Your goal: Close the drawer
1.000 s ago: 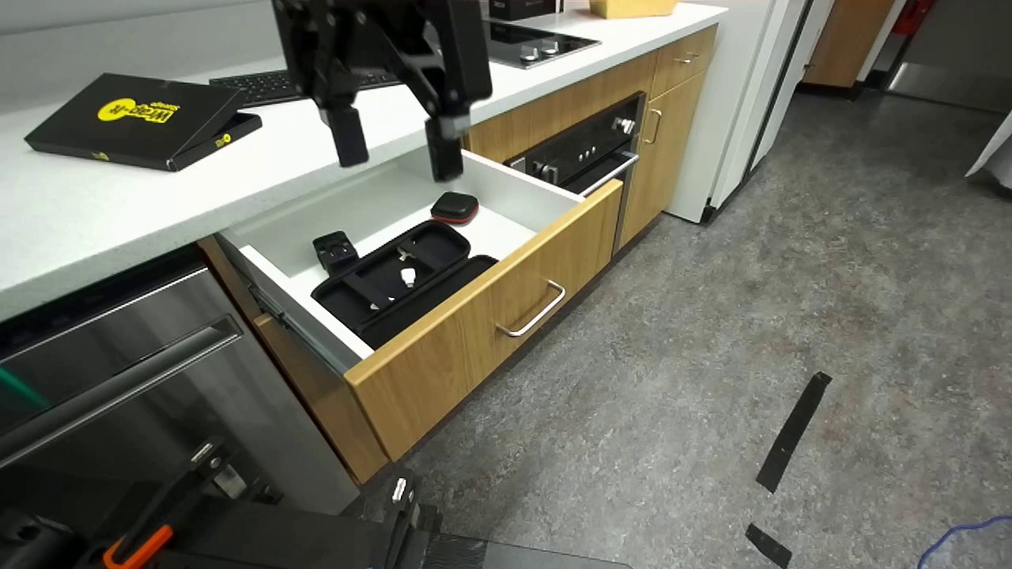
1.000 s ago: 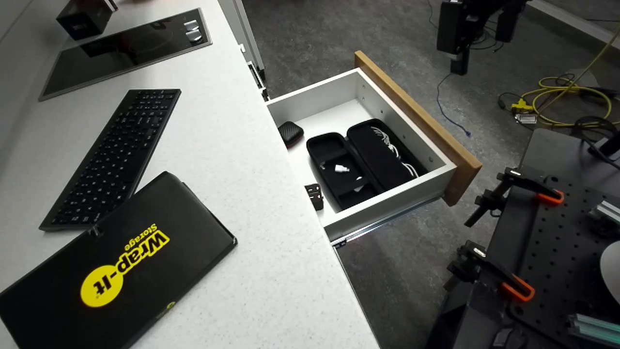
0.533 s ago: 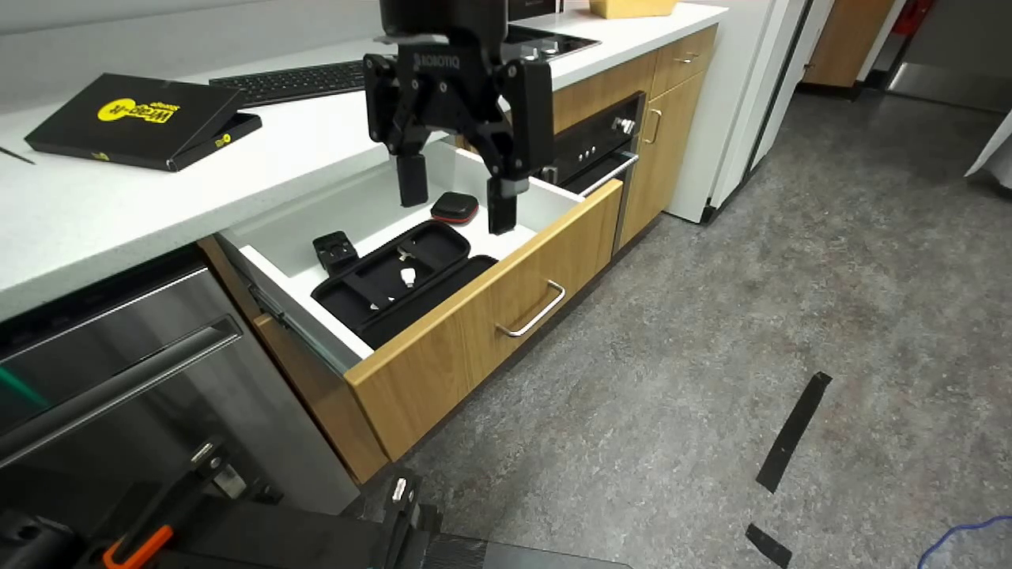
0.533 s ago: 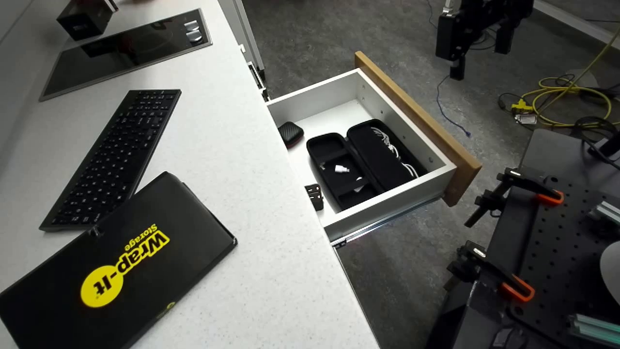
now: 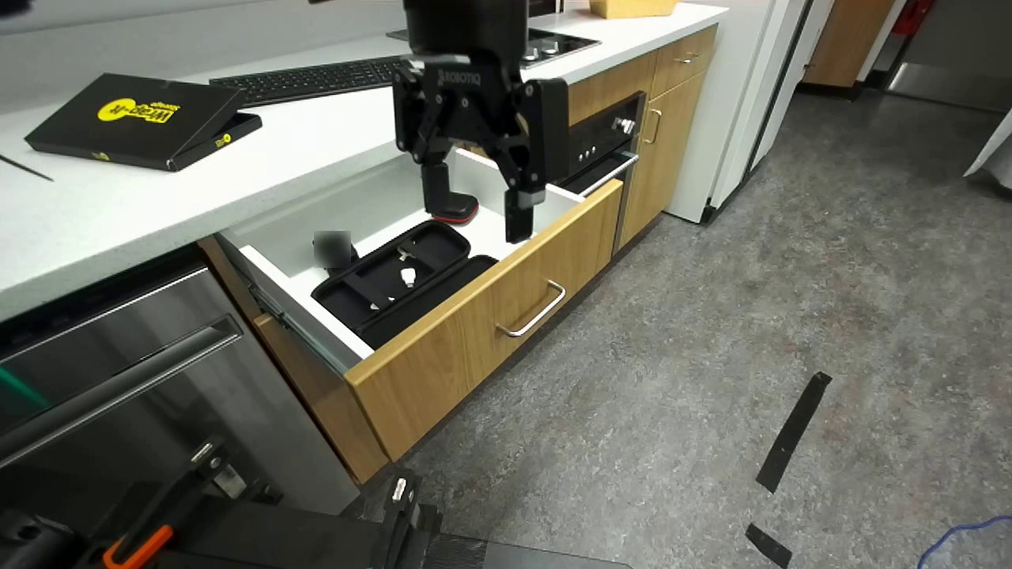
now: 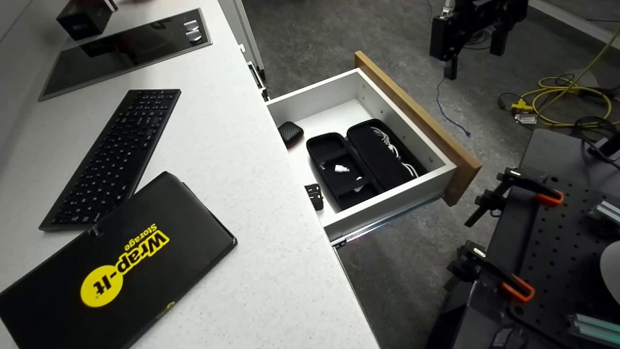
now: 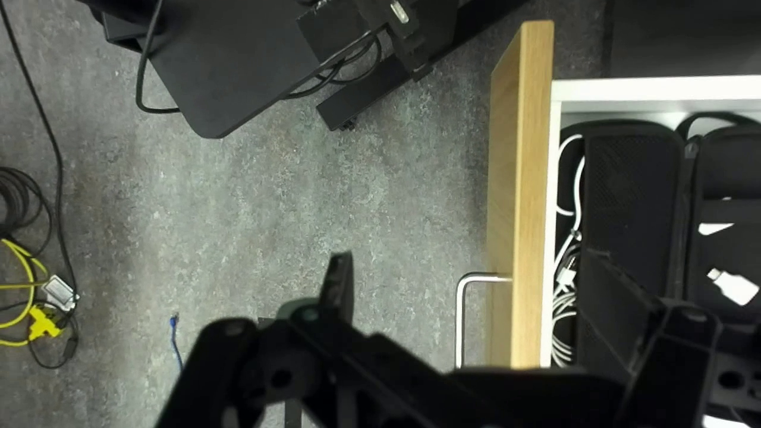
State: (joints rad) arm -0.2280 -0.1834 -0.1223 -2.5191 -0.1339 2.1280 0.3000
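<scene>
The wide, deep, oak-fronted drawer (image 5: 474, 340), white inside, stands well out past the edge of the white speckled table (image 6: 271, 281), which in an exterior view covers the drawer's rear end. The long axis of the light oak front (image 7: 532, 196) runs parallel to the table's edge in both exterior views, and its face points away from the table, over the mottled grey floor (image 5: 711, 356). In the wrist view that axis runs up and down the picture, the face turned left, with the slim silver bar handle (image 7: 459, 327) jutting the same way, lengthwise along the front.

Inside, an unfolded black fabric case (image 6: 373, 162) lies lengthwise along the front, below the rim; a small black pouch (image 6: 290, 133) with red trim sits nearer the table.

A stainless steel appliance (image 5: 205, 379) borders one side of the drawer, a black-fronted oven (image 5: 605, 140) the other. Floor spreads before the front; near one end, a black clamp (image 6: 525, 180) with an orange tip projects from a dark perforated platform (image 6: 557, 242), floor showing between.

The black end effector (image 5: 477, 207) is released, its two fingers (image 6: 451, 68) spread well apart. In the wrist view the front's top edge passes between them, one finger over floor, the other over the drawer's interior; in an exterior view they show against floor past the oak front, apart from it.
</scene>
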